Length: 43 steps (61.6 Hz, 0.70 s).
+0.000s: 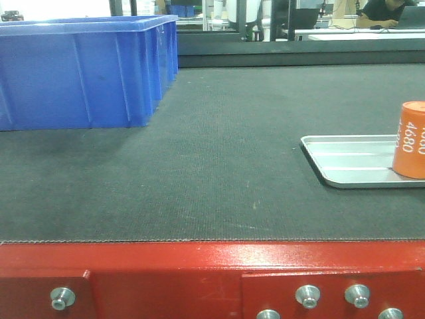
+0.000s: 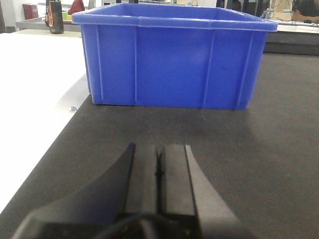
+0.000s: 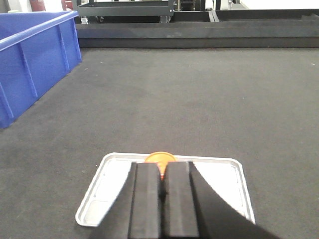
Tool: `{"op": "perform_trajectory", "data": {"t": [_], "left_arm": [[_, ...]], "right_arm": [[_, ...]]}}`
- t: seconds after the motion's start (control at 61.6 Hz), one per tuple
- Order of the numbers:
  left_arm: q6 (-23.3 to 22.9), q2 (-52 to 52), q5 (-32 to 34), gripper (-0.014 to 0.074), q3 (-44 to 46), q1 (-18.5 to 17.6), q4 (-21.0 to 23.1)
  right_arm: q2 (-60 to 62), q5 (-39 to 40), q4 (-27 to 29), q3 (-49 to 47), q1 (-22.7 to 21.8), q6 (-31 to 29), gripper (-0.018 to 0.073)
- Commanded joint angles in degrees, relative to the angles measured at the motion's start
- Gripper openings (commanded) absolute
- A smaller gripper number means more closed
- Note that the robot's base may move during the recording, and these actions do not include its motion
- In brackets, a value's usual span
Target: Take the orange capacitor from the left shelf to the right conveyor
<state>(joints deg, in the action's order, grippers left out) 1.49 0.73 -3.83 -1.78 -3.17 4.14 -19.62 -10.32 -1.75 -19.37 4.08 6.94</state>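
On the dark belt of the right conveyor (image 1: 199,179), the orange capacitor (image 1: 410,139) stands upright on a silver tray (image 1: 345,159) at the far right of my front view, its long axis vertical and the white numerals "4680" running down its side. From my right wrist camera, the right gripper (image 3: 162,199) hangs over the near edge of that tray, pads pressed together and holding nothing, with the capacitor's orange top showing just beyond the fingertips, straight ahead. My left gripper (image 2: 158,174) is likewise clenched and empty, hovering above the belt facing the blue bin (image 2: 172,59), well apart from the capacitor. I judge the right arm far nearer. The red frame (image 1: 199,266) with its silver bolts borders the belt nearest me. I read no other writing.
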Motion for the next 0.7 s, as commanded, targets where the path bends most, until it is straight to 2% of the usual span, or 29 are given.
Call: {"op": "perform_trajectory", "data": {"t": [0.0,0.308,0.438,0.519,0.681], "left_arm": [[-0.1,0.7,5.2,-0.0127,0.2,-0.1,0.1],[-0.1,0.7,5.2,-0.0127,0.2,-0.1,0.1],[-0.1,0.7,5.2,-0.0127,0.2,-0.1,0.1],[-0.1,0.7,5.2,-0.0127,0.2,-0.1,0.1],[-0.1,0.7,5.2,-0.0127,0.2,-0.1,0.1]], "right_arm": [[0.9,4.5,-0.1,-1.2,-0.6,-1.5,0.0059],[15.1,5.3,2.6,13.4,-8.7,-1.6,0.0059],[21.3,5.7,2.6,18.4,-9.2,-1.6,0.0059],[20.7,8.7,2.6,20.9,-9.2,-1.6,0.0059],[21.0,10.0,2.6,20.8,-9.2,-1.6,0.0059]]}}
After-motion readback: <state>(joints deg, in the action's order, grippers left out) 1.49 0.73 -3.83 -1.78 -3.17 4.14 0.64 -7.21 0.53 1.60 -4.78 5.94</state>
